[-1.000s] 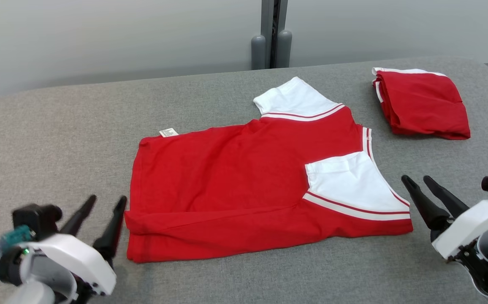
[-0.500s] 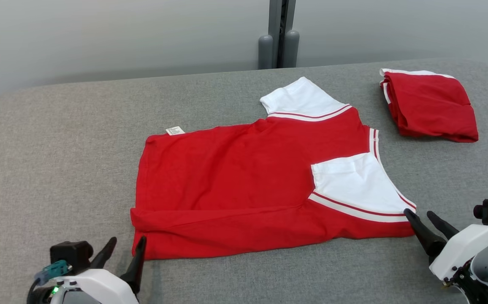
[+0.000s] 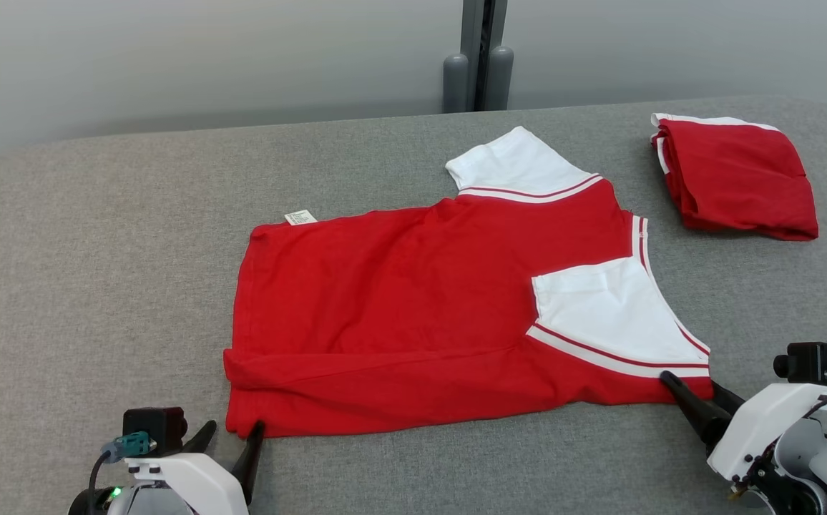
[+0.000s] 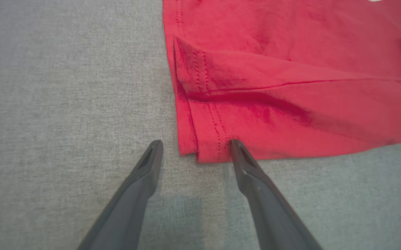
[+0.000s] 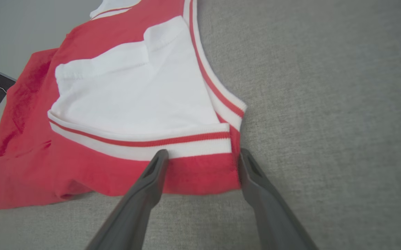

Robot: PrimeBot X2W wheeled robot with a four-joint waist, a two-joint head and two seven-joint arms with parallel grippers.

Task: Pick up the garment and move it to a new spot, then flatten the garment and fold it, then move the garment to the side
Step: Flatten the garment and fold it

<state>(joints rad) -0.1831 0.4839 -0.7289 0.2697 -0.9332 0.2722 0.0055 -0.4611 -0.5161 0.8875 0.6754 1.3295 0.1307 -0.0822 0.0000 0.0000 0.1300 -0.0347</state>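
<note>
A red garment (image 3: 413, 307) with white sleeves lies spread flat on the grey table (image 3: 99, 250), its near edge folded over. My left gripper (image 3: 236, 427) is open at the garment's near left corner. In the left wrist view that hemmed corner (image 4: 207, 139) lies between the open left gripper (image 4: 196, 142) fingertips. My right gripper (image 3: 692, 386) is open at the near right corner, below the white sleeve. In the right wrist view the red corner (image 5: 200, 173) sits between the fingers of the right gripper (image 5: 203, 152), which straddle it without closing.
A second red garment (image 3: 739, 179), folded, lies at the back right of the table. A grey post (image 3: 478, 71) stands behind the far edge against a pale wall. Bare grey tabletop stretches to the left of the spread garment.
Both grippers have come down and in to the garment's near corners, the left from beside its left edge, the right from off its right side. The head camera shifted slightly.
</note>
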